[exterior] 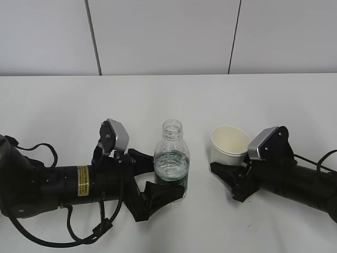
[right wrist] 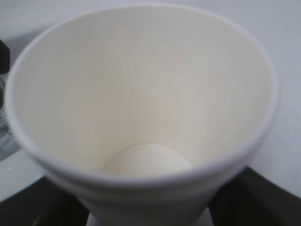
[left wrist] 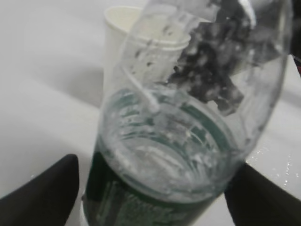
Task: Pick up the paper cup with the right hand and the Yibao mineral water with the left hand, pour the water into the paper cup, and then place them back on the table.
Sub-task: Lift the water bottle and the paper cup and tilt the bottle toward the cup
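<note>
exterior view: the yibao mineral water point(exterior: 171, 158) stands upright and capless on the table point(exterior: 168, 100), a little left of centre, with the paper cup point(exterior: 228, 145) just to its right and also upright. the left hand point(exterior: 157, 178) lies low along the tabletop with its two black fingers either side of the bottle's green label band, the sturdiest place to take a ribbed bottle; from here it is hard to tell whether the fingers press the plastic or only flank it. the right hand point(exterior: 225, 172) reaches in from the right at the cup's lower wall, low enough to leave the rim clear for pouring. left wrist view: the bottle point(left wrist: 188, 127) fills the frame, water point(left wrist: 164, 160) sitting low inside it, and a dark fingertip point(left wrist: 42, 193) shows at each bottom corner with a sliver of table visible beside the label, so the jaws look spread around the bottle rather than squeezing it. the cup point(left wrist: 123, 28) shows behind. right wrist view: the cup point(right wrist: 141, 94) is seen from above, dry inside, with dark finger parts point(right wrist: 263, 197) at both lower edges; they straddle its base, but real contact cannot be told.
</note>
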Robot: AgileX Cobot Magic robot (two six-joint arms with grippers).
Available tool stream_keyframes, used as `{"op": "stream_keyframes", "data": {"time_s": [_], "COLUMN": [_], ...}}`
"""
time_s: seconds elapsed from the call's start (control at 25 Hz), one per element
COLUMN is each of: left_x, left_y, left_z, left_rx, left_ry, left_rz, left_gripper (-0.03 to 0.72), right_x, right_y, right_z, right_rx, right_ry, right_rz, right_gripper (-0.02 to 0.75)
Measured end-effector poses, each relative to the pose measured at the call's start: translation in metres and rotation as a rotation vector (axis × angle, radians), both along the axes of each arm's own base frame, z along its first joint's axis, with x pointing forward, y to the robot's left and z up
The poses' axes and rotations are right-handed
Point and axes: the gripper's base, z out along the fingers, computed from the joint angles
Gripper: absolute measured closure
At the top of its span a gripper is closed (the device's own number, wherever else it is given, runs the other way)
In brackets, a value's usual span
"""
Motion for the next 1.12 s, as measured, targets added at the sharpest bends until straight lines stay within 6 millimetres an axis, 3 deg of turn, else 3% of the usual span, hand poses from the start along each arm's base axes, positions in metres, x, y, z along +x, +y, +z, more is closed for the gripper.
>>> {"op": "stream_keyframes", "data": {"time_s": [0.32,0.68,1.12], "left_x": [0.008,0.012,0.014], "left_y": [-0.003,-0.003,-0.003], "left_z": [-0.002,0.000,0.014], "left_rx": [-0.007,-0.016,0.018], "left_ry": [-0.007,-0.012,-0.144], "left_rz": [0.021,0.051,0.031], "left_gripper": [0.118,0.282,0.293], "right_x": [0.000,0.000,-0.001], "right_y": [0.000,0.000,0.008], "right_z": [0.000,0.000,0.003], "right_rx": [0.000,0.000,0.001], "right_ry": [0.000,0.000,-0.017], "right_rz": [0.000,0.000,0.117], "right_gripper": [0.225,0.225,0.225]}}
